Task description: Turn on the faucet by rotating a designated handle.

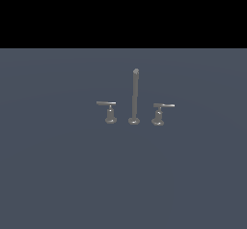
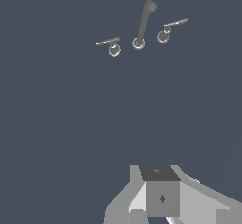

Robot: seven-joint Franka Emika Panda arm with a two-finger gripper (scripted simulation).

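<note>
Slate-blue and bare of texture, the worktop (image 1: 58,175) runs back to a flat black band where a room would be. No walls, fittings or light source can be made out.

The end effector (image 2: 161,198) shows only in the wrist view, as a grey block well short of the fixtures. Its fingers are at the bottom of the frame, but I cannot tell whether it is spread or clenched.

The faucet (image 1: 134,97) stands mid-surface as three separate grey metal pieces in a row. The tall spout post (image 1: 135,95) is in the middle. The handle (image 1: 109,108), slim-stemmed under a thin flat bar, stands at the exterior view's left. Its stouter twin lever (image 1: 160,112) stands at the right.

The risks from here look plain. An approach could drift to the wrong lever, as the two are near-identical. It could clip the post between them. The pads could also skate off so thin a bar and leave it unturned.
</note>
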